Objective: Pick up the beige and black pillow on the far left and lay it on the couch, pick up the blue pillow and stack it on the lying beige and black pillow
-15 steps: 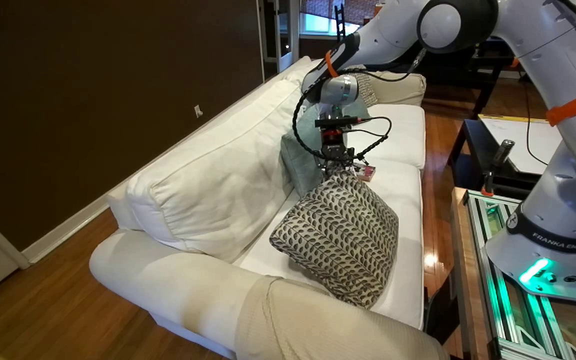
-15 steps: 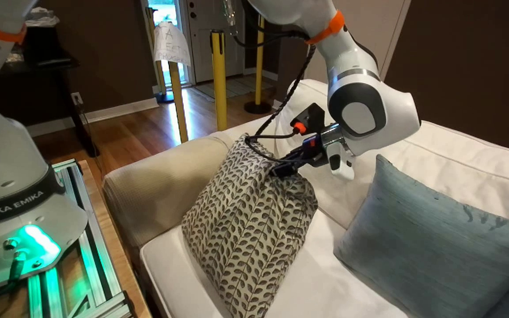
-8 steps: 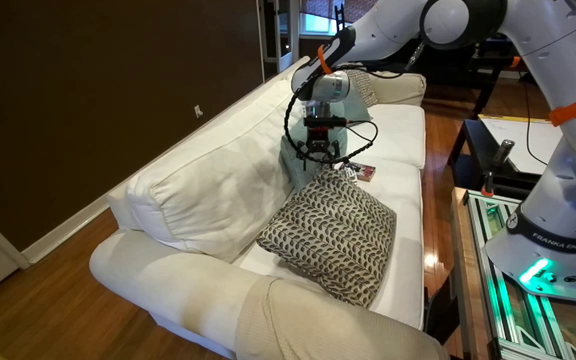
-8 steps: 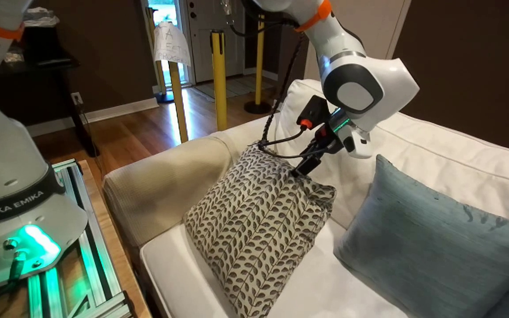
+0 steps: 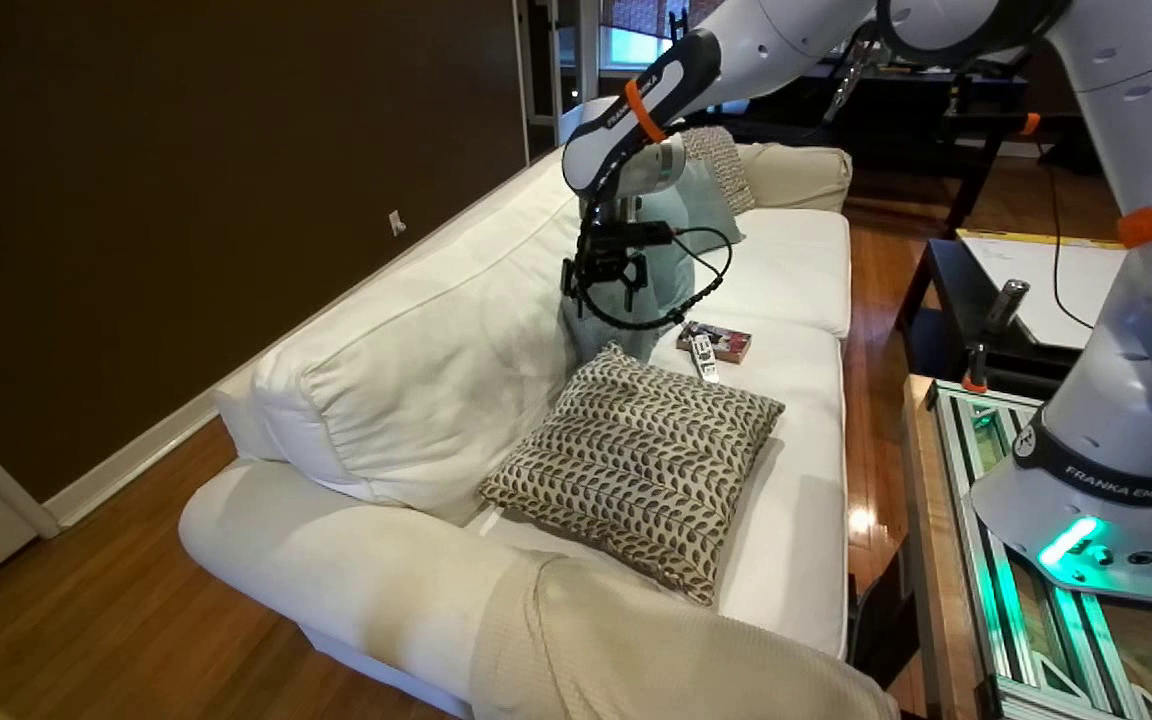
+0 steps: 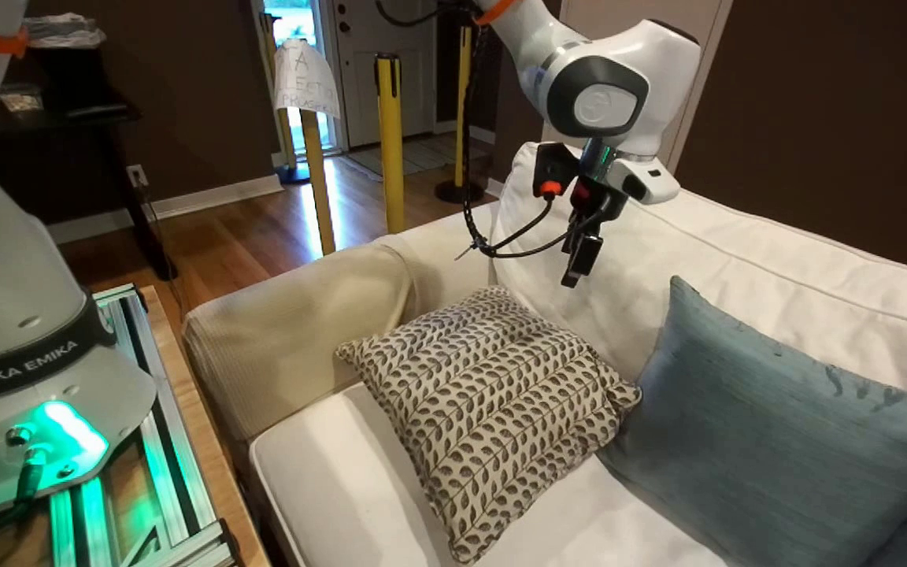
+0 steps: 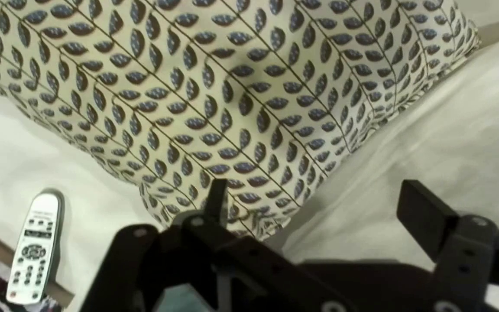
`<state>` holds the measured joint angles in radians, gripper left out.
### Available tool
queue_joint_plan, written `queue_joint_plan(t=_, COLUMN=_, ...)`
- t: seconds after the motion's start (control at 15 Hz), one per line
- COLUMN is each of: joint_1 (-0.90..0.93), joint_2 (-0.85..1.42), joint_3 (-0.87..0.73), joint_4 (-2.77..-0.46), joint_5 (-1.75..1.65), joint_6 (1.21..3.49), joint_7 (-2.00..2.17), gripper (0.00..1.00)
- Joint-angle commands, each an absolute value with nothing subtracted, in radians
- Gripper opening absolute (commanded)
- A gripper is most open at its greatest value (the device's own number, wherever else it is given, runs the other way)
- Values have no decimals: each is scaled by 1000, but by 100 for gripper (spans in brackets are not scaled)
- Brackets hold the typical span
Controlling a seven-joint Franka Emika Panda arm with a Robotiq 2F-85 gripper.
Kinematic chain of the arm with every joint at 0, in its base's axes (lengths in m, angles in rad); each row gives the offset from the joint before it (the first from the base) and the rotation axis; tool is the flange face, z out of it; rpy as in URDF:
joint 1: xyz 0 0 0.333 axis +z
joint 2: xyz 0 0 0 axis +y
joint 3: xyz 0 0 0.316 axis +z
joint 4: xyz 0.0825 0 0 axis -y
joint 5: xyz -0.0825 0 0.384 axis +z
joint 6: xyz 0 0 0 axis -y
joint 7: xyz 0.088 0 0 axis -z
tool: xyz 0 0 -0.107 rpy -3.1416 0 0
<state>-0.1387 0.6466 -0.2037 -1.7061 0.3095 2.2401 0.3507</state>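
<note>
On the couch (image 5: 406, 390), below your spread, empty pincer (image 7: 321, 209), lies the beige and black pillow (image 6: 501, 394), so laying it looks done; next you should grasp the blue pillow (image 6: 784, 441), lower and to one side, and stack it on top.
</note>
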Motion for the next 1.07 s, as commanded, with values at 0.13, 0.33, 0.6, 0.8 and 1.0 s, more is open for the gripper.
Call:
queue_joint_plan(t=0.13, joint_1=-70, joint_2=519, joint_3=-264, joint_4=-1843, joint_5=113, joint_6=2420, joint_7=411, gripper=100)
queue_joint_plan(t=0.33, joint_1=-36, joint_2=502, joint_3=-327, joint_4=-1873, joint_5=-17, joint_6=2523, joint_7=497, gripper=100)
queue_joint_plan(t=0.6, joint_1=-64, joint_2=524, joint_3=-325, joint_4=-1839, joint_5=-34, joint_6=2548, joint_7=501, gripper=100)
queue_joint_plan(t=0.8, joint_1=-61, joint_2=524, joint_3=-334, joint_4=-1844, joint_5=-41, joint_6=2558, joint_7=508, gripper=100)
queue_joint_plan(t=1.0, joint_1=-59, joint_2=582, joint_3=-391, joint_4=-1781, joint_5=-51, joint_6=2572, joint_7=612, gripper=100)
